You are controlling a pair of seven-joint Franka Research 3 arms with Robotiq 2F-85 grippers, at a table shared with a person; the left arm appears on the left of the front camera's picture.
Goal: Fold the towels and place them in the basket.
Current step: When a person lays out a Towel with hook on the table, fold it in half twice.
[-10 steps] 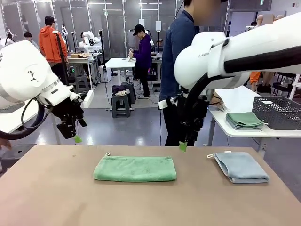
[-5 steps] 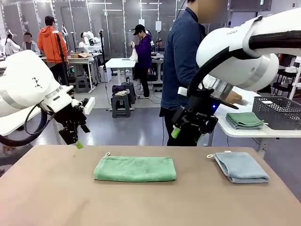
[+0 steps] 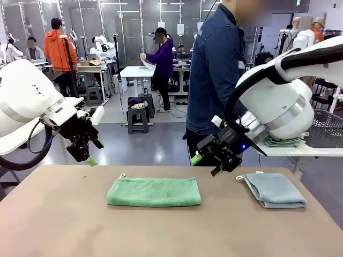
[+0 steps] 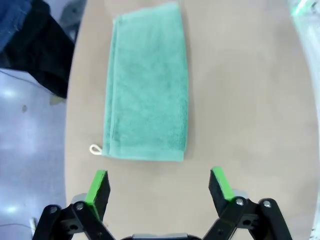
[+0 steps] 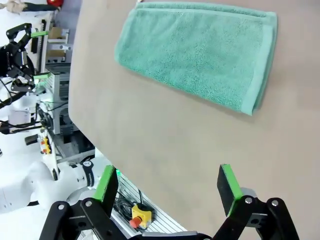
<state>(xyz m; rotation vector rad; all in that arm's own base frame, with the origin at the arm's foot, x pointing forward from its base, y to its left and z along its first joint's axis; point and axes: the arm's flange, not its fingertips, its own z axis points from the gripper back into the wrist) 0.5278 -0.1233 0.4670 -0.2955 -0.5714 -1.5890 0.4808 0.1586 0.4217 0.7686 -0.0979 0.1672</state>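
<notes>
1 green towel, 1 blue-grey towel; L hand, R hand both spread.

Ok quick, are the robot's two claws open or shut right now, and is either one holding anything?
Left gripper: open, holding nothing.
Right gripper: open, holding nothing.

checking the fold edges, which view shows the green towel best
Left wrist view: straight down on the green towel, fold edges and loop clear. The right wrist view shows the towel slanted, loop corner at the frame edge; the front view sees the towel low, foreshortened.
</notes>
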